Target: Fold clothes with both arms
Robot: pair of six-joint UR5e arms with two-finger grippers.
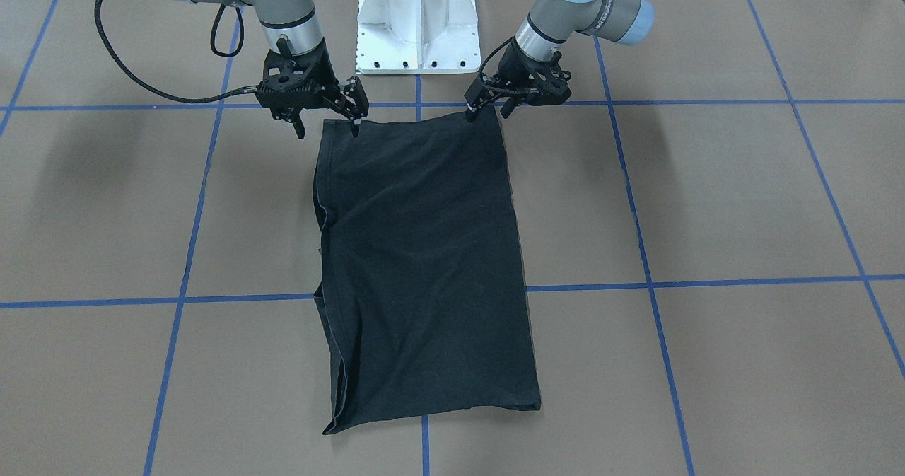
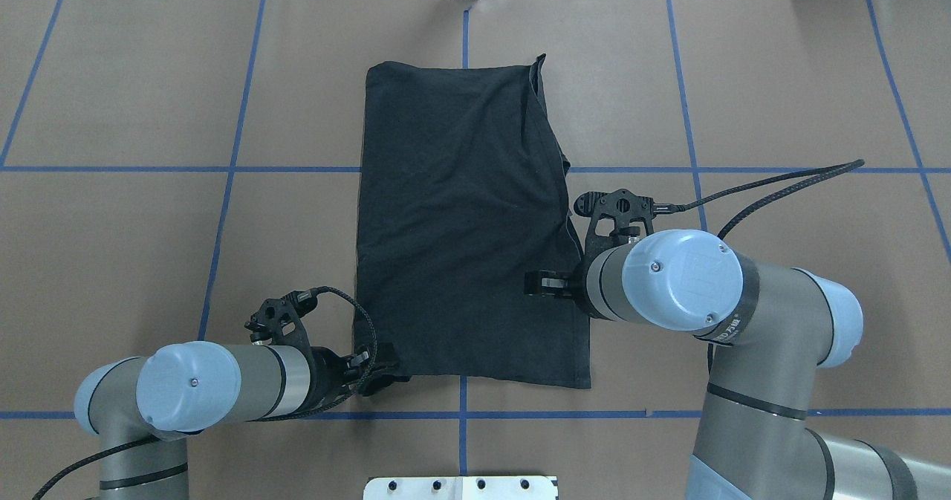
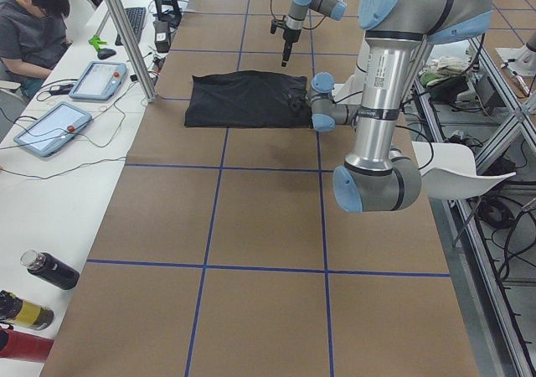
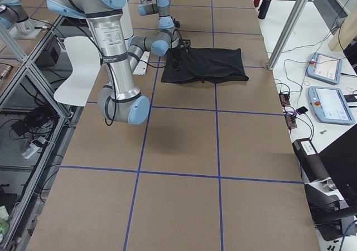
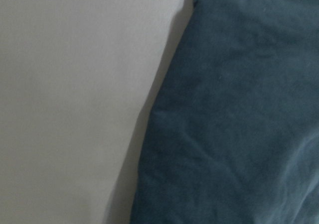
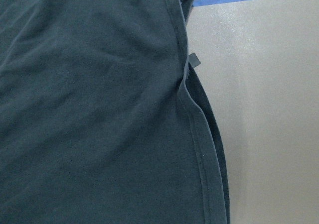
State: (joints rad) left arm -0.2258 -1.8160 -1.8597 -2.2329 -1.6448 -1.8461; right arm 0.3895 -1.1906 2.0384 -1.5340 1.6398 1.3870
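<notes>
The black T-shirt (image 1: 424,264) lies flat on the table, folded lengthwise into a long rectangle; its graphic and logo are hidden. It also shows in the overhead view (image 2: 461,218). My left gripper (image 1: 488,114) is low at the shirt's near corner on my left, jaws apart, holding nothing; it shows in the overhead view (image 2: 386,372). My right gripper (image 1: 328,131) is open, one finger over the shirt's right edge and the other off it; my wrist partly hides it from overhead (image 2: 546,283). The wrist views show only cloth (image 5: 239,114) (image 6: 99,109) and table.
The white pedestal base (image 1: 417,30) stands just behind the shirt's near edge. Blue tape lines (image 1: 707,281) cross the brown table. A seated person (image 3: 33,25), tablets (image 3: 99,80), a metal post (image 3: 134,42) and bottles (image 3: 50,270) are along the far side.
</notes>
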